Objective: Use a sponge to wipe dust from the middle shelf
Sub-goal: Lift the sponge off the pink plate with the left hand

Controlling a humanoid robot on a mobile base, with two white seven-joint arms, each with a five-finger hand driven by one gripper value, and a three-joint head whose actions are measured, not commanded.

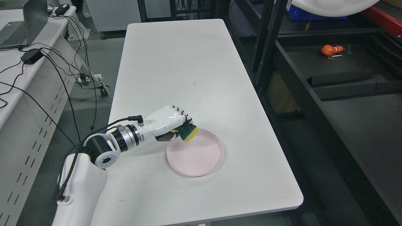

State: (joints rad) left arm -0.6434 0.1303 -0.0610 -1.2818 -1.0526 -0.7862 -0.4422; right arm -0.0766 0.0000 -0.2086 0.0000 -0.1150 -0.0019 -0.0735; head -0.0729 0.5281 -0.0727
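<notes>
Gripping a sponge (188,132) over the round pink plate (201,160)
Glossy white left hand (169,121) clenched on its green-and-yellow block

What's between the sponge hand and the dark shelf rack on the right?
Head view: pink plate, bare white table, then a floor gap. Left hand grips the sponge.

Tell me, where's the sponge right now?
In the head view, the sponge is gripped in the left hand, over the upper-left rim of the pink plate on the white table.
</notes>
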